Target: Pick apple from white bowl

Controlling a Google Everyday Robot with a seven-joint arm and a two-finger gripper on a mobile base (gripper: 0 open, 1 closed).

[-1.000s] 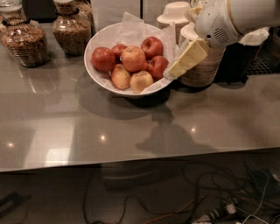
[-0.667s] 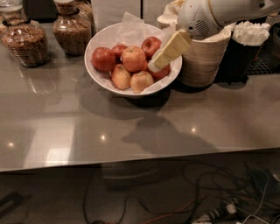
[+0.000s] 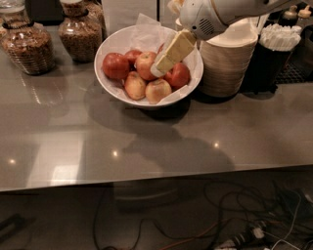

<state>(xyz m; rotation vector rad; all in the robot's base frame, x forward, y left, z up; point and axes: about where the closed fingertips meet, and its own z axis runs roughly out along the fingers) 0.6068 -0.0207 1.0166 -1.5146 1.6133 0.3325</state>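
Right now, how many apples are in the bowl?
At least 7 in the bowl: left red apple, back apple, centre apple, back-right red apple, right red apple, front-left apple, front-right apple. The gripper, over the bowl's right side, may hide more.

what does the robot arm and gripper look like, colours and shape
The arm is glossy white, with a rounded wrist housing carrying a small round patch of dotted holes. The gripper is pale cream-yellow, flat and blocky, tapering to its tip, over the wide white bowl. No cables show on it.
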